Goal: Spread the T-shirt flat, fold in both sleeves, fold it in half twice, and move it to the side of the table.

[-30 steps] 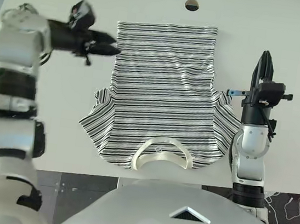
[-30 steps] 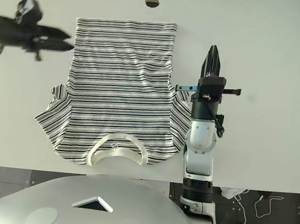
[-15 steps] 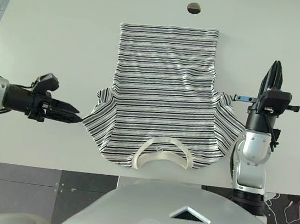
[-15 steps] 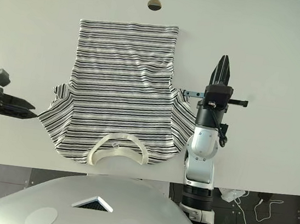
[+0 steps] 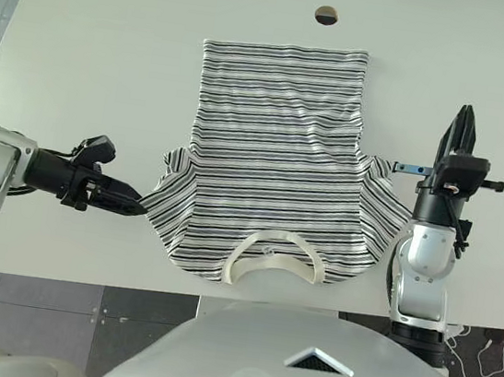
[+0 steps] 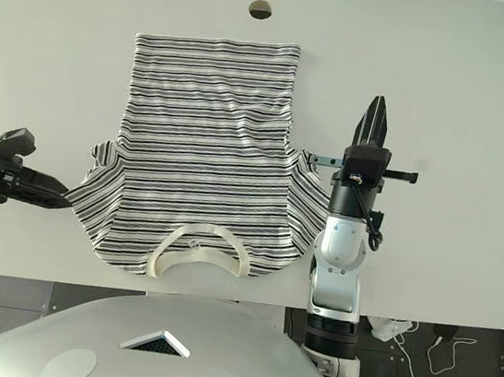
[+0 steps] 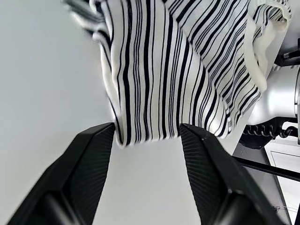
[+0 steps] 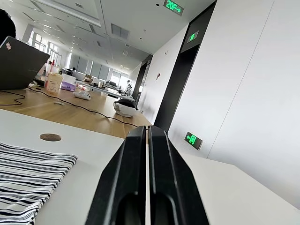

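Striped T-shirt (image 5: 275, 154) lying face-up on the white table (image 5: 104, 39), collar (image 5: 275, 257) at the near edge, hem toward the far side. The body lies mostly flat with shallow wrinkles; both sleeves are splayed outward and not yet folded.

I have the left gripper (image 5: 136, 208) low at the left, its fingers spread wide, with the hem of the left sleeve (image 7: 140, 93) lying between them in the left wrist view; nothing is clamped. The right gripper (image 5: 465, 119) stands just right of the right sleeve (image 5: 384, 206), pointing far, its two fingers pressed together on nothing.

I judge the cloth light, limp and thin: it will drape, drag and bunch rather than slide as a sheet. The best hold looks to be the outer sleeve hem, pinched through both layers, then lifted before carrying it inward.

A round cable hole (image 5: 326, 14) lies just beyond the hem. The right forearm beside the right sleeve could snag that sleeve.
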`<control>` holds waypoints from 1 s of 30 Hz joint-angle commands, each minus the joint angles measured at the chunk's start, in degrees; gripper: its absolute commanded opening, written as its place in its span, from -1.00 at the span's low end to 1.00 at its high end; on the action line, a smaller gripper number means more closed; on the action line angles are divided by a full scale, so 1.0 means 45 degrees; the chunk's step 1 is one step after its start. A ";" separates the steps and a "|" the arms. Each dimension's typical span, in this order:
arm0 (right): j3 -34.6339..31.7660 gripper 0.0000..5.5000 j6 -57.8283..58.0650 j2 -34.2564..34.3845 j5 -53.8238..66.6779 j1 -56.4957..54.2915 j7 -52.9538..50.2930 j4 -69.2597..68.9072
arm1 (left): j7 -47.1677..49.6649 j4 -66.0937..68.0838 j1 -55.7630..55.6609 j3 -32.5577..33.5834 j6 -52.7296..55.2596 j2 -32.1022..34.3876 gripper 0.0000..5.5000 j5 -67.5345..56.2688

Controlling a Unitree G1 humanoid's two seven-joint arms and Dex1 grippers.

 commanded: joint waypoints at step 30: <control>0.0331 -0.96 0.0745 -0.0003 -0.0331 0.0357 0.0198 -0.0914 | 0.1564 -0.6436 -0.1329 -0.2087 0.2200 -0.2292 -0.96 -0.1392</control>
